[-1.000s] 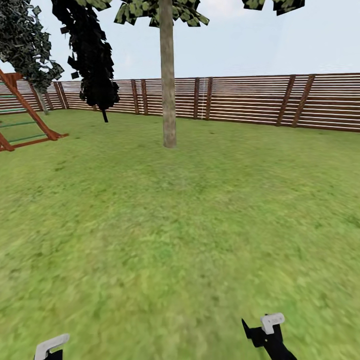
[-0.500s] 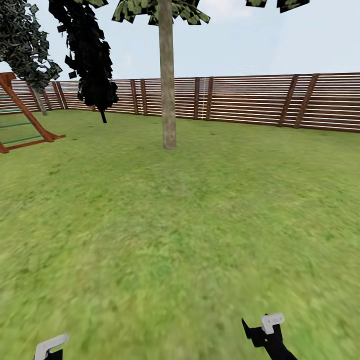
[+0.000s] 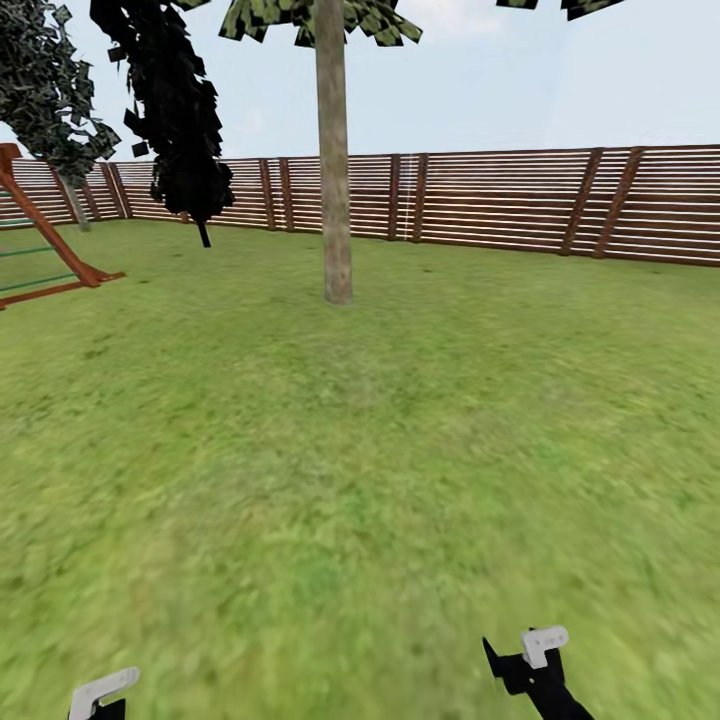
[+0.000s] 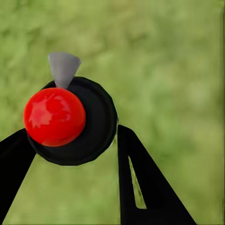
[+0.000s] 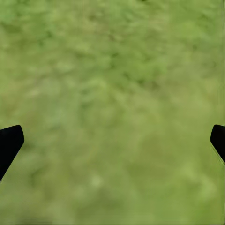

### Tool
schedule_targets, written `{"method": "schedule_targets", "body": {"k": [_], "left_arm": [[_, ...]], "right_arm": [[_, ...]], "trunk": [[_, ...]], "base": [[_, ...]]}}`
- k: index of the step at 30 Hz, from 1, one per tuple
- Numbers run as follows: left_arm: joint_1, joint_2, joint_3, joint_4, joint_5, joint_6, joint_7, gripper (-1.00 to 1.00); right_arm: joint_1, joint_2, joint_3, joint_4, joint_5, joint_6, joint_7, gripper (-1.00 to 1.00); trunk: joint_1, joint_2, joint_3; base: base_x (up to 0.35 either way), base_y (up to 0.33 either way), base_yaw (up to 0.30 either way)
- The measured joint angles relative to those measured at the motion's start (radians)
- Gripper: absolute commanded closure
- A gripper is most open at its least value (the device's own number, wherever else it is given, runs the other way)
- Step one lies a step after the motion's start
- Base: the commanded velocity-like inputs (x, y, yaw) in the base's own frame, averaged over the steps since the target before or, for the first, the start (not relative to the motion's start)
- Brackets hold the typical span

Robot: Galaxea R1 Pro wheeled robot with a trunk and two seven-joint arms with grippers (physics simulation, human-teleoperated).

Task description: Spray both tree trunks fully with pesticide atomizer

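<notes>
At the far left of the head view a reddish-brown wooden play frame [image 3: 45, 250] stands on the green lawn [image 3: 360, 480], with a dark-leaved tree [image 3: 45, 90] and a narrow near-black cypress [image 3: 175, 110] behind it near the brown horizontal-slat wooden fence [image 3: 480, 200]. Further right rises the tall tree with a bare, pale grey-brown mottled trunk [image 3: 334, 160], its long axis upright, its base on the grass well ahead of the robot and in front of the fence. In the left wrist view the left tool [image 4: 70, 140] is closed on the pesticide atomizer [image 4: 70, 122], a round black body with a glossy red ball cap, seen end-on along its long axis, so its axis runs toward the grass below; its pale grey cone-shaped nozzle [image 4: 63, 68] points out sideways from the body, away from the fingers. In the right wrist view the right tool [image 5: 112, 140] is spread wide, holding nothing, black fingertips [image 5: 9, 143] at the frame edges over blurred grass.
</notes>
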Motion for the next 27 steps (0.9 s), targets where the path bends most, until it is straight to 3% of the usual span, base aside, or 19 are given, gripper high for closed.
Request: {"method": "schedule_targets", "body": {"k": [27], "left_arm": [[0.000, 0.000, 0.000, 0.000, 0.000, 0.000, 0.000, 1.00]], "right_arm": [[0.000, 0.000, 0.000, 0.000, 0.000, 0.000, 0.000, -1.00]], "trunk": [[0.000, 0.000, 0.000]], "base": [[0.341, 0.000, 0.000]]}}
